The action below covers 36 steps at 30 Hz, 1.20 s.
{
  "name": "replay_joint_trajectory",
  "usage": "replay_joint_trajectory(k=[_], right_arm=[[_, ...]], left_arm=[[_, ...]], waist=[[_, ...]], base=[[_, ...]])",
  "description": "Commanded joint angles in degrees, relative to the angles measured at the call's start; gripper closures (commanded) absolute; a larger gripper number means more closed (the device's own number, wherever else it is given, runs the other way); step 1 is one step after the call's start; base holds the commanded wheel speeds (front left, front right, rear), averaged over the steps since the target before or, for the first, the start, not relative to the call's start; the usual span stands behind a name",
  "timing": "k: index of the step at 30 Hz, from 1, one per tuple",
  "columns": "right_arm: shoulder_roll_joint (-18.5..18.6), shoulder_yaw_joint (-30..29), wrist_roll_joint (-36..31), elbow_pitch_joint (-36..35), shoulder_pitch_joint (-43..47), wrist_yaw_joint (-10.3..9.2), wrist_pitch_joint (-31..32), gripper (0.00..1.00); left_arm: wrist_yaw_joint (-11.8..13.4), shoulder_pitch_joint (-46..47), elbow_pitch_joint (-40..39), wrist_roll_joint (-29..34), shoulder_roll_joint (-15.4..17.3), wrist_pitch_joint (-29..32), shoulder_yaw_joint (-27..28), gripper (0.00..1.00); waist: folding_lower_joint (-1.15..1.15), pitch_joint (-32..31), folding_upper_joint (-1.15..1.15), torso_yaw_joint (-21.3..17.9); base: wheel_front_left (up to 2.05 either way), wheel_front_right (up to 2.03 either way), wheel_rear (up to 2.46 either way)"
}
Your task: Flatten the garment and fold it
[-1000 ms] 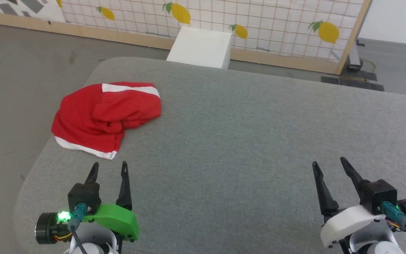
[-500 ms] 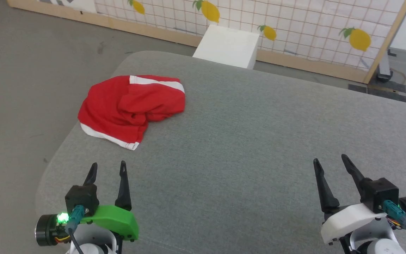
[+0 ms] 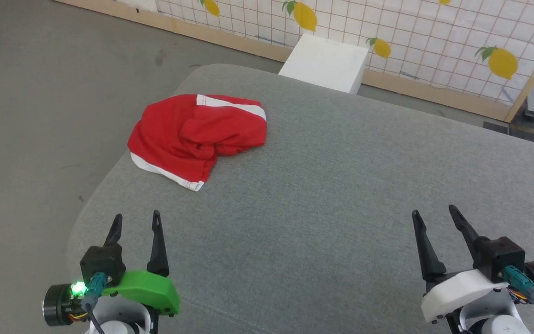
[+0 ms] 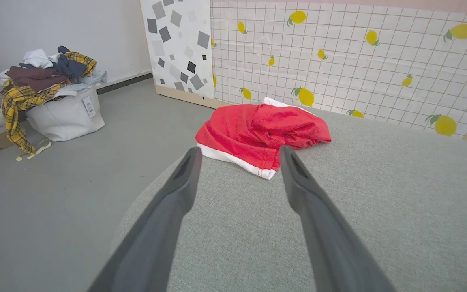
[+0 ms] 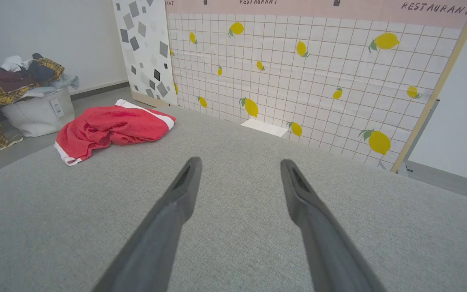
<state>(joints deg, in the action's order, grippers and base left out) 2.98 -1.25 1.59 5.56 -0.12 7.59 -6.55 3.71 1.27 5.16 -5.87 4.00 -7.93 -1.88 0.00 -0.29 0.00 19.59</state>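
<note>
While the left claw (image 3: 137, 215) and right claw (image 3: 434, 210) hover spread wide and empty over the grey worktop (image 3: 322, 195), the head view finds the garment (image 3: 197, 137) crumpled at the far left corner, its long axis running roughly left to right, white-trimmed hem toward the robot. Left wrist view: the garment (image 4: 258, 132) lies straight ahead, just beyond the parted left claw (image 4: 239, 149). Right wrist view: the garment (image 5: 108, 127) sits well off to the left of the open right claw (image 5: 240, 161), by the worktop's edge.
</note>
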Motion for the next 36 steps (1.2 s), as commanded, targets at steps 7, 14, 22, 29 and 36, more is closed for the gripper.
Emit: replay_joint_trajectory(k=[7, 14, 22, 29, 36], right_arm=[[-0.06, -0.07, 0.68, 0.90, -1.24, -0.06, -1.20, 0.00], [-0.07, -0.21, 0.87, 1.38, -1.38, -0.06, -1.86, 0.00], [-0.08, -0.41, 1.07, 1.82, -1.56, -0.07, -2.56, 0.00], [-0.08, -0.47, 1.23, 2.28, -1.79, -0.07, -3.14, 0.00], [-0.09, -0.56, 1.37, 2.88, -2.16, -0.08, -3.80, 0.00]], left_arm=[[0.94, 0.45, 0.68, -1.11, 0.52, -1.33, 0.10, 0.00], [1.27, 0.47, 1.37, -1.58, 0.67, -2.14, -0.06, 0.00], [1.85, 0.53, 2.31, -2.12, 0.75, -3.10, -0.42, 0.00], [2.26, 0.64, 3.09, -2.73, 0.82, -3.91, -0.64, 0.00], [2.71, 0.69, 3.76, -3.33, 0.89, -4.74, -0.86, 0.00]], waist=[[0.00, -0.29, 0.00, 1.79], [0.00, -0.40, 0.00, 3.44], [0.00, -0.39, 0.00, 5.63], [0.00, -0.32, 0.00, 7.51], [0.00, -0.10, 0.00, 9.26]], base=[[0.00, 0.00, 0.00], [0.00, 0.00, 0.00], [0.00, 0.00, 0.00], [0.00, 0.00, 0.00], [0.00, 0.00, 0.00]])
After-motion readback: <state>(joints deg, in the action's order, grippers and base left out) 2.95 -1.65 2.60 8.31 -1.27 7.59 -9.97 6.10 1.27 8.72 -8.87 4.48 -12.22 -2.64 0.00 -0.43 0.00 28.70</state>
